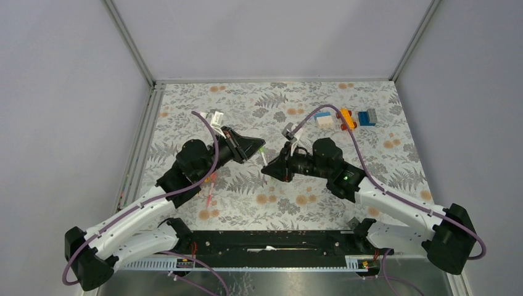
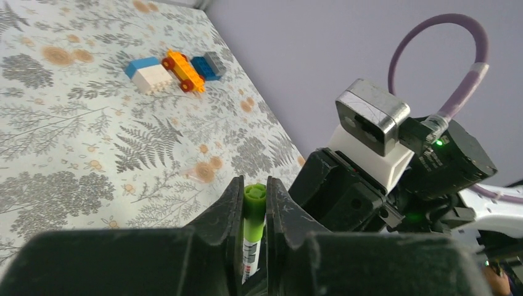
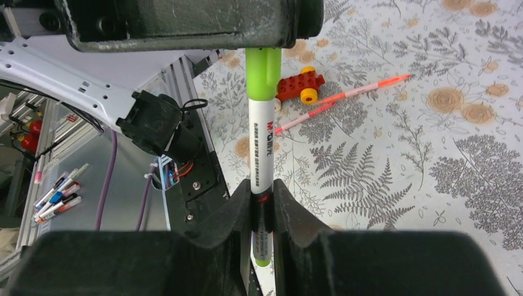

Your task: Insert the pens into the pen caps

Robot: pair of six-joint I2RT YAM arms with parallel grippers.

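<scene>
Fern-print desk (image 1: 308, 203), grey walls round it. Centre of top view: white pen (image 3: 262, 148) bridges both arms, held off desk. Left jaws clamped on green cap (image 2: 253, 200), and cap sits on pen's upper end in right wrist view. Right jaws tight on barrel, low near its green tail. Pink pens (image 3: 364, 89) lie on desk, upper middle of that view, red-yellow toy (image 3: 300, 86) just beside them. Toy blocks (image 1: 345, 118) upper right of top view, close together.
</scene>
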